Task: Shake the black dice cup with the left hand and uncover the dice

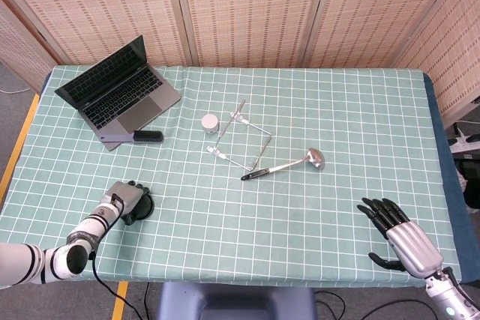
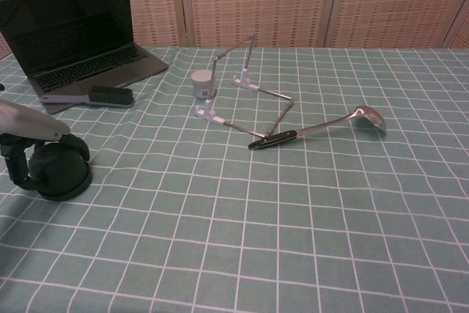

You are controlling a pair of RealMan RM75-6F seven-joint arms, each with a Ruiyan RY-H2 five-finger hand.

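Left robot hand [image 2: 29, 153] draped over black dice cup [image 2: 60, 172], fingers curled round its top; grip looked closed on it, though wrist hid most of the contact. Cup sat base-down on worktop [image 1: 300, 110] near front-left edge, well apart from laptop [image 1: 116, 91] and brush [image 1: 148, 136]. Right robot hand [image 1: 397, 241] rested at front-right, fingers spread, holding nothing. Ladle [image 1: 289, 163] and small white jar [image 1: 211, 122] lay mid-worktop.
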